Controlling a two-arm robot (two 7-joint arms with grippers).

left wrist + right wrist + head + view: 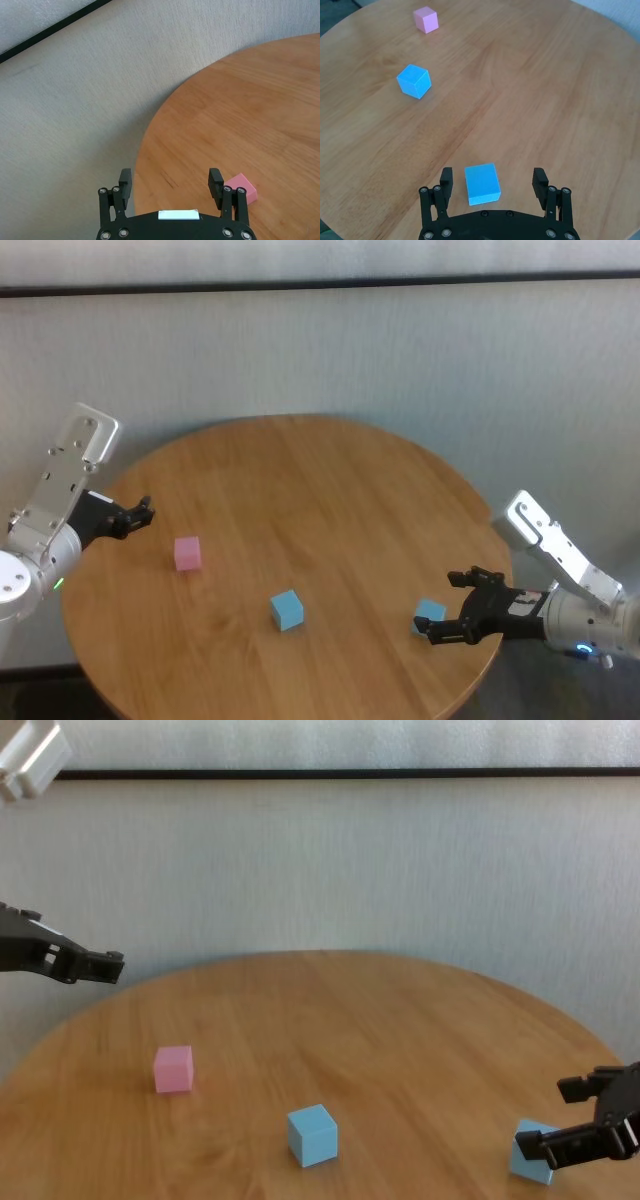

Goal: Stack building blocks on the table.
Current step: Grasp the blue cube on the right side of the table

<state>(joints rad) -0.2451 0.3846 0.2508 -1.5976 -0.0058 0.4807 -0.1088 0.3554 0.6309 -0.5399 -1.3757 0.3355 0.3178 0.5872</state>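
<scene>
Three cubes lie apart on the round wooden table (300, 480). The pink cube (187, 553) is at the left. One light blue cube (287, 610) sits front centre. The other blue cube (430, 613) is near the right front edge. My right gripper (438, 604) is open, low over the table, with its fingers on either side of this cube (482, 183) and not touching it. My left gripper (140, 514) is open and empty, above the table's left edge, left of the pink cube (241, 187).
A pale wall (320, 350) with a dark strip stands behind the table. The table's rim curves close by both grippers, with dark floor (75, 125) beyond it. Bare tabletop (520, 75) lies between the cubes.
</scene>
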